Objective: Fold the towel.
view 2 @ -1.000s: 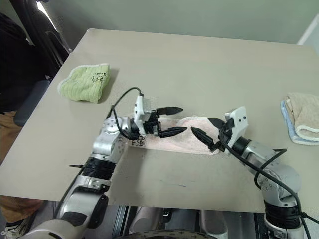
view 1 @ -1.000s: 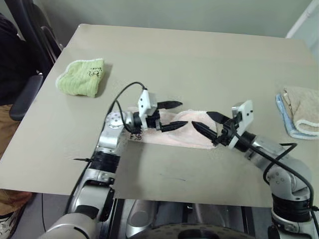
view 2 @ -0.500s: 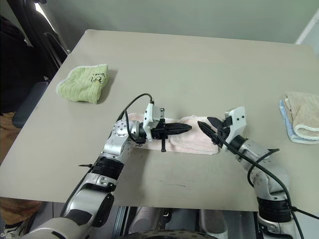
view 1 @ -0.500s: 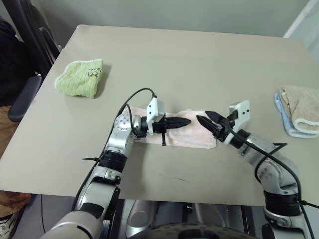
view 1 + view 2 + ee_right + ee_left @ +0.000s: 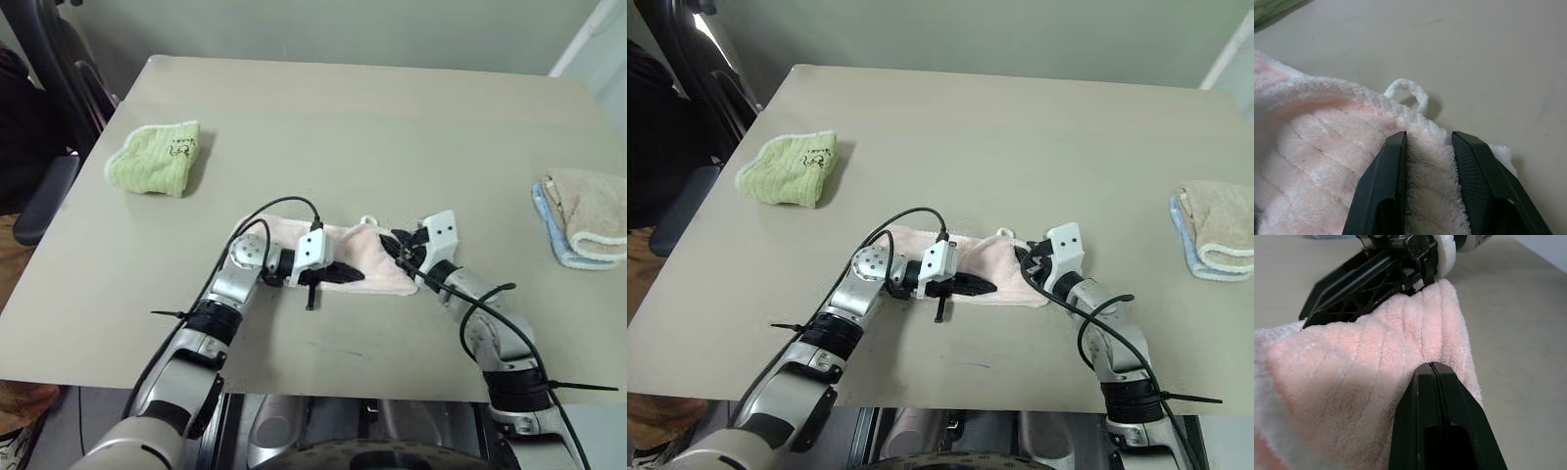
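While you look across the table (image 5: 323, 108) from its left edge, you first meet the light green towel (image 5: 154, 157), bunched near the far left corner and well apart from everything else. A dark chair (image 5: 44, 117) stands just beyond that left edge.

Moving toward the middle, you find the pale pink towel (image 5: 994, 262) lying along the near half of the table, a long strip running left to right, closer to the near edge than the far one. Your left gripper (image 5: 982, 288) lies low over the towel's near edge, pointing to the right, and its two black fingers (image 5: 1437, 421) are pressed flat together with no gap; in the left wrist view their tips sit against the pink pile, though you cannot tell whether any cloth is caught between them.

Next comes the small white loop (image 5: 1409, 93), standing off the towel's far edge, just beside your right gripper (image 5: 1429, 142). That gripper rests at the towel's right end, its fingers (image 5: 1386, 181) partly drawn in with a ridge of pink terry pinched between them.

At the right edge of the table, you see the beige and blue towels (image 5: 580, 217) stacked together, well apart from the pink one.
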